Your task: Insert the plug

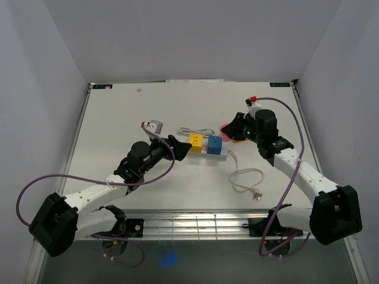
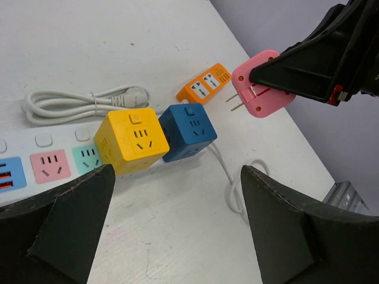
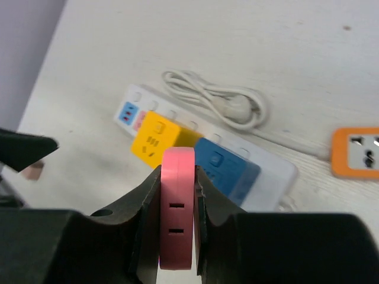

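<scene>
Clamping a pink plug [image 3: 177,207] by its two flat faces, the right gripper [image 1: 232,131] is shown in its own wrist view closed tight on it, the plug standing edge-on with two small slots on the facing edge; the prongs are hidden there. They are revealed only in the left wrist view, where two metal prongs [image 2: 235,102] stick out of the pink body toward the power strip [image 2: 35,145], held off the table [image 1: 118,118]. In that same view the left gripper [image 2: 177,174] is seen spread wide with nothing held in it, well above the table just in front of the strip. A yellow cube [image 2: 131,141] and a blue cube [image 2: 188,130] are plugged side by side into the white strip, and a pink socket [image 2: 50,165] and a mint socket [image 2: 89,158] are shown free beside the yellow cube; these cannot be made out from above. An orange adapter [image 3: 355,152] lies flat beyond the strip's blue-cube end, and a bundled white cable [image 3: 219,97] lies behind the strip. From above, the plug is placed just off the strip's right end, apart from it, with the left gripper at the other side, near the yellow cube.
</scene>
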Controlling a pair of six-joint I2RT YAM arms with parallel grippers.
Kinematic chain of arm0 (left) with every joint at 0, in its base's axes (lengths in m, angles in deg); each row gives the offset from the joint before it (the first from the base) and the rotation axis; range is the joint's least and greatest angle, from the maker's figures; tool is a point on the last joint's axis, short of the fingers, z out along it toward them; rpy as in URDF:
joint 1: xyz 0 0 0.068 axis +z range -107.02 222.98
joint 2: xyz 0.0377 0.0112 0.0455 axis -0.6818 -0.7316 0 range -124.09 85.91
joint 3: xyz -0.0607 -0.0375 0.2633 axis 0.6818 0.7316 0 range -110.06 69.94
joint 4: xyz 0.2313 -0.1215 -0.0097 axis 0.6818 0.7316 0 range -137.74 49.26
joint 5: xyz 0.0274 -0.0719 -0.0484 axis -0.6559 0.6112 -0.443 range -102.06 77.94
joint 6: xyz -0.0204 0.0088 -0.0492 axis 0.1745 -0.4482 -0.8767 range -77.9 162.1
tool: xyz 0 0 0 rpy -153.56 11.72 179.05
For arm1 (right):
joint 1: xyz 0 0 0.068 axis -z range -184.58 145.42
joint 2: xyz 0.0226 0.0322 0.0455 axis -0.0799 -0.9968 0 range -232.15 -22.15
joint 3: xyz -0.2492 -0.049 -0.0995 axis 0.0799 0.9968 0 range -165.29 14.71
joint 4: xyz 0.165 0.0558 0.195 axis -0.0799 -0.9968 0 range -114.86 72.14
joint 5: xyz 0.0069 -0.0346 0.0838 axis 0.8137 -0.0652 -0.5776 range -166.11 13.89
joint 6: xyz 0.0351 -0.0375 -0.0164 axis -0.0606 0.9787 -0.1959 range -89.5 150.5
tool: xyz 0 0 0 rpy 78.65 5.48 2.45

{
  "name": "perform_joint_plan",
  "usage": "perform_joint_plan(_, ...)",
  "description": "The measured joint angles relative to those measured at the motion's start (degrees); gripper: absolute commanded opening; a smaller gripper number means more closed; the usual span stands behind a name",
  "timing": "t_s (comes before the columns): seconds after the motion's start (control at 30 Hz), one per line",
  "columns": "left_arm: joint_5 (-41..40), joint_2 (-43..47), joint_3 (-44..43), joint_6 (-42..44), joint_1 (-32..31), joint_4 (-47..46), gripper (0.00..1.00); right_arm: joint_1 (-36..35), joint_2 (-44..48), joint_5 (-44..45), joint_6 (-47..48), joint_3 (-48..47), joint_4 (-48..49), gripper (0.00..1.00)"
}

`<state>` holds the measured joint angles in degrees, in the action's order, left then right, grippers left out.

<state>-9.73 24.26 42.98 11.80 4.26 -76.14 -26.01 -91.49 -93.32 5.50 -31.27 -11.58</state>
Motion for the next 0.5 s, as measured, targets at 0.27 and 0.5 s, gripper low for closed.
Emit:
perform_joint_plan(0.27, -0.13, -0.37, -0.02, -0.55, -0.02, 1.36, 0.98, 0.04, -0.07, 27.06, -7.67, -0.15, -11.21, 0.08)
perform_joint_plan(0.5, -0.17, -0.37, -0.04, -0.61, -0.02, 1.42, 0.98, 0.11, -10.16, 47.76, -26.08, -13.22, -32.15, 0.08)
